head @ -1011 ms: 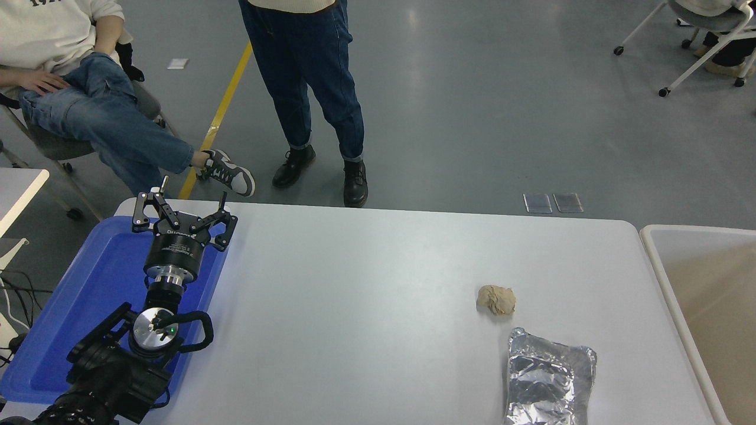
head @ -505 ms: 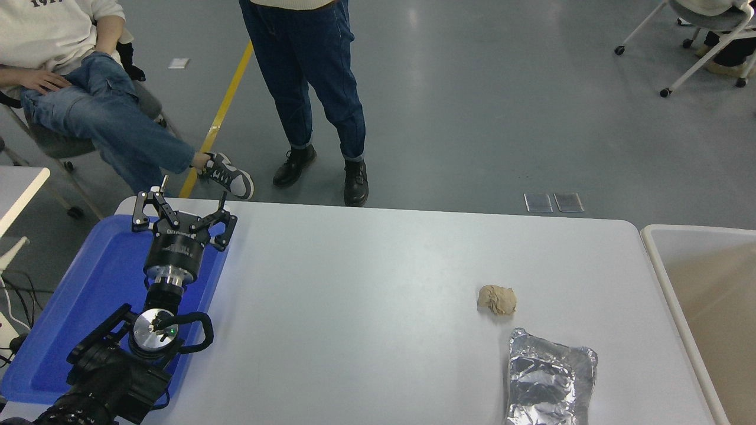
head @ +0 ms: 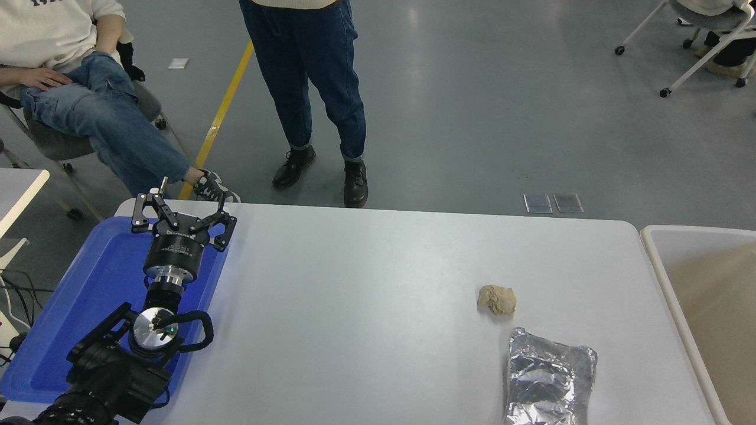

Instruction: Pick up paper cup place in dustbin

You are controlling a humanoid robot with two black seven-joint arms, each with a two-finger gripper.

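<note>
No paper cup visible on the bench (head: 366, 307); left hand (head: 180, 213) parked open over the blue tray (head: 71, 319) at lower left, right hand out of view, dustbin (head: 652, 248) at right edge; risk: mistaking the paper ball (head: 497, 299) or foil tray (head: 549, 378) for it.

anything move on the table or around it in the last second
On the table, nothing visibly moved. The seated person's foot dropped lower at the table edge, toward the floor. The left gripper hangs open over the blue tray as before. The crumpled paper ball, the foil tray and the dustbin lie where they were. No paper cup or right arm shows in view.
</note>
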